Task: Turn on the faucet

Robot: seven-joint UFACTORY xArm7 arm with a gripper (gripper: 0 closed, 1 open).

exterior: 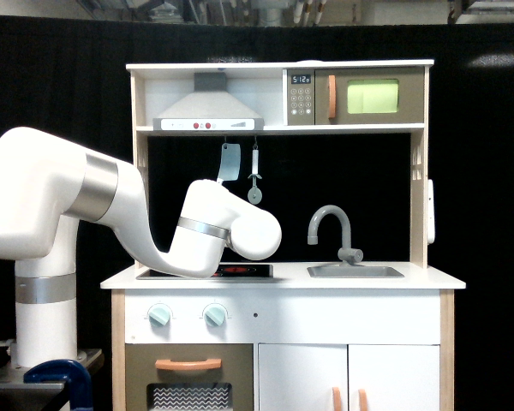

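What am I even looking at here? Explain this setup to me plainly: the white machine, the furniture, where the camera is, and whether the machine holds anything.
The big white shape is a robot arm, standing on a post at the exterior view's left. There is just one picture of this moment, taken by a camera off the arm that faces the front of a toy kitchen.

On the white countertop sit a black stove top and a small sink with a grey faucet arching over it. Above hang a toy cleaver and another utensil, under a range hood and a toy microwave.

The arm's rounded end hangs over the stove, left of the faucet and apart from it. Its gripper is hidden behind the arm's end, so I cannot tell whether it holds anything.
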